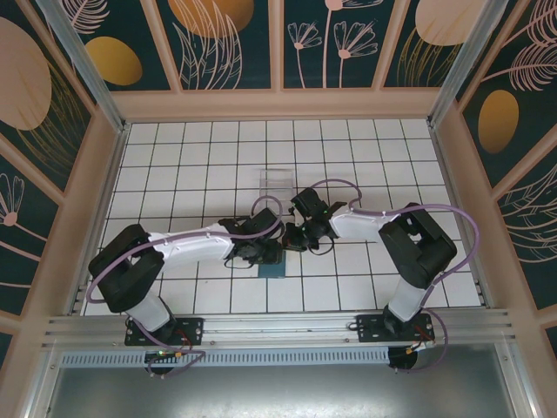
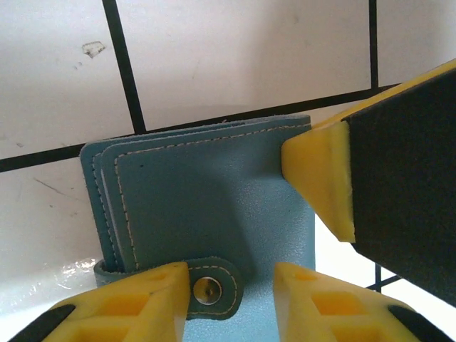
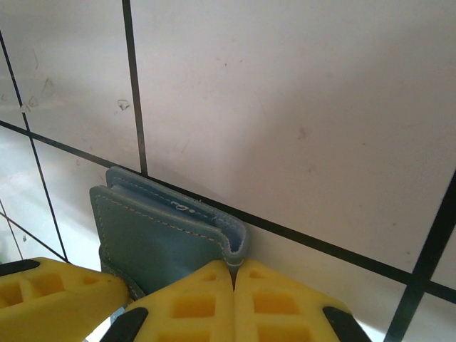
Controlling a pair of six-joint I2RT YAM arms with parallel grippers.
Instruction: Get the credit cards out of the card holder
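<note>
**Closely Flanked: Both Grippers at the Closed Card Holder**

Centrally on the white tiled table (image 1: 191, 157), toward its near side, the slate-blue card holder (image 1: 273, 268) lay flat and folded shut. Its stitched cover faced up, and a snap strap (image 2: 214, 288) wrapped over its edge onto that cover.

The left gripper (image 1: 259, 254) came in from the left and sat low over the card holder. In the left wrist view its yellow fingers (image 2: 153, 299) stood apart, one on each side of the snap strap, with nothing clamped between them.

The right gripper (image 1: 292, 237) reached in from the right. In the right wrist view its two fingers (image 3: 192, 306) were pressed together, their tips touching the corner of the card holder. Whether a layer of the cover was pinched between them could not be told. From the left wrist, one of those yellow tips rested against the card holder's corner.

A clear plastic tray (image 1: 278, 181) stood farther back on the table, apart from both grippers.
</note>
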